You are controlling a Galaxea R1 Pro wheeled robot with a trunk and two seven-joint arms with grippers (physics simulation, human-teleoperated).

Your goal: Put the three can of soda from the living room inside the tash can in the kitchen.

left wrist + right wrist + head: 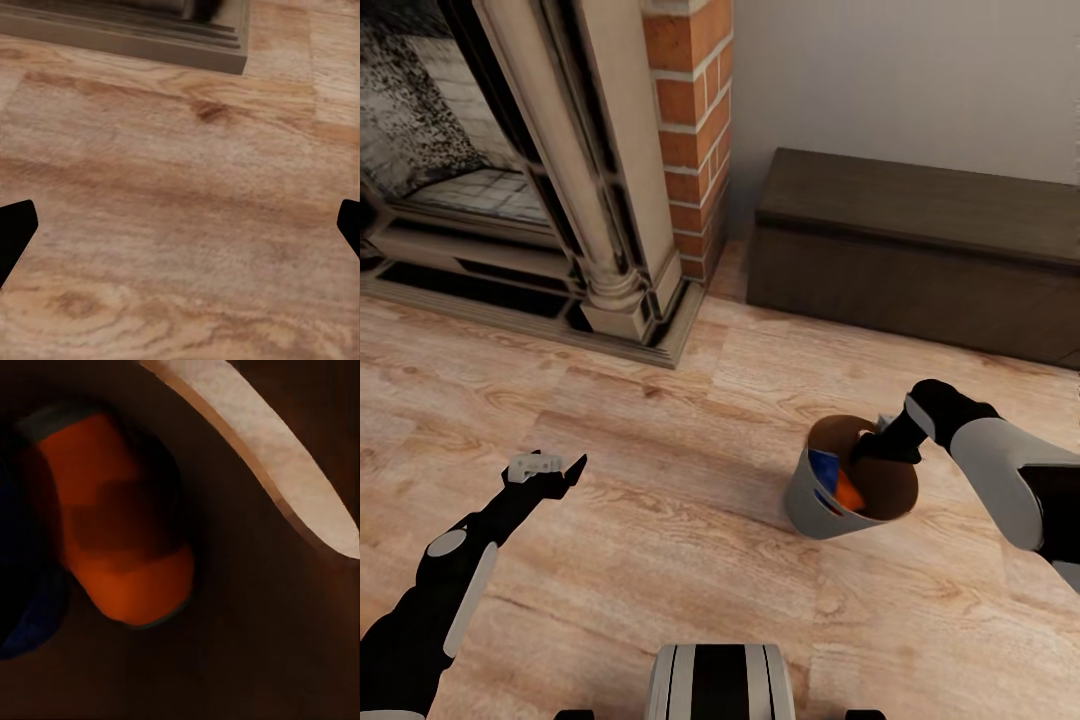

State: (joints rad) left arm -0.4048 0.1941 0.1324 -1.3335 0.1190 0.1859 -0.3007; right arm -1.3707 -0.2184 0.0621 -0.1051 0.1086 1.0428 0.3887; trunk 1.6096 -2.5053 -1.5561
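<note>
Already well on. Right gripper (865, 447) reaches inside the tash can (807, 507) at its 12 o'clock rim; whether its jaws are spread or pressed together I cannot tell. Left gripper (560, 466) hangs over bare floor (660, 560), jaws spread, holding nothing. Inside the bin lie an orange can (124, 521) and a blue can (823, 465); a third is not discernible. Bin stands in the living room, fireplace (510, 170) at 11 o'clock, low cabinet (920, 250) at 1 o'clock. Kitchen trip remains, by my judgement.
</note>
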